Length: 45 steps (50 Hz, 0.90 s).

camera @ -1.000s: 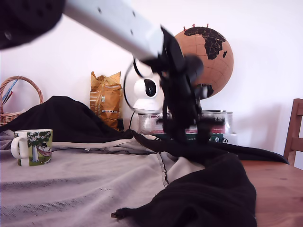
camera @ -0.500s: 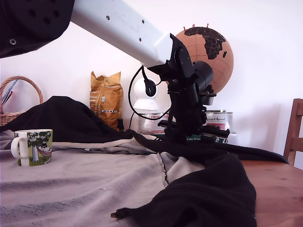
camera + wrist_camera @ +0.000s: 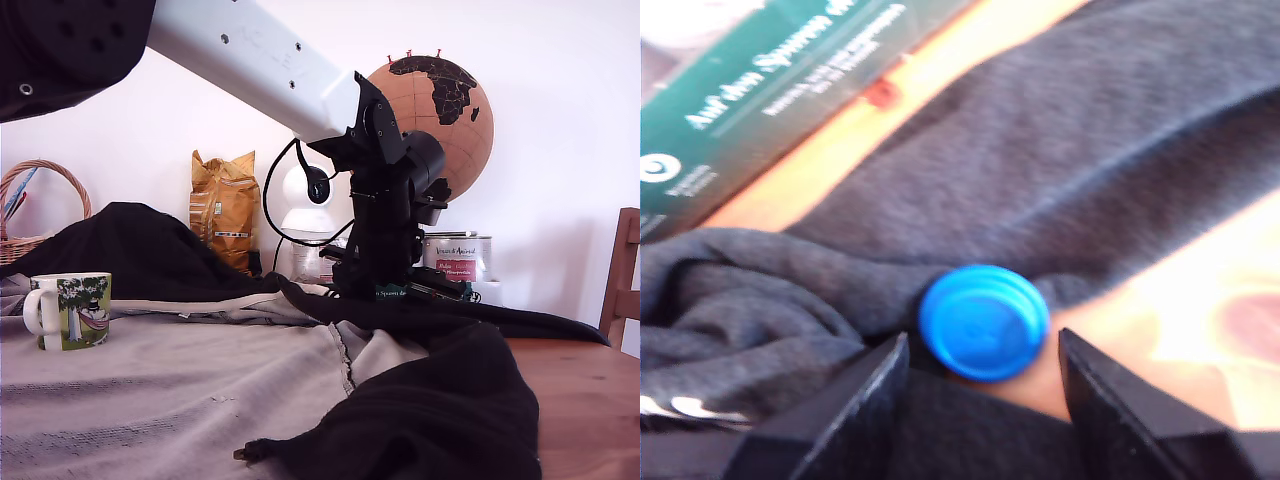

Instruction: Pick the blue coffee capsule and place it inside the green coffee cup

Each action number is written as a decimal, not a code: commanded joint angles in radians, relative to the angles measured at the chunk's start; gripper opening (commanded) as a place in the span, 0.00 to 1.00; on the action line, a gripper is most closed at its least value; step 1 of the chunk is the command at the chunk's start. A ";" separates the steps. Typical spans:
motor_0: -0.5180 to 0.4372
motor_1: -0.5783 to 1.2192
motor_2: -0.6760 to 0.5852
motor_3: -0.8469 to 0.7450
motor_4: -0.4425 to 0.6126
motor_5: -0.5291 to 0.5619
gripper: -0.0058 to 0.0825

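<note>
Hovering open tool above blue coffee capsule, capsule between spread fingers, untouched.

Small royal-blue plastic coffee capsule: round face with concentric ridges toward wrist camera, resting at edge of dark grey cloth folds. White ceramic mug with white handle, light-green print, dark green trees: upright on grey cloth, exterior view's far left, handle pointing left.
</note>
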 commanded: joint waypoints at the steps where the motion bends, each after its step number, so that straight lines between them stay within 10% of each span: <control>1: 0.009 0.034 -0.017 0.010 -0.019 0.012 0.55; 35: 0.021 0.034 -0.016 0.013 0.033 0.068 0.04; 45: 0.021 0.034 0.024 0.010 0.034 0.103 0.04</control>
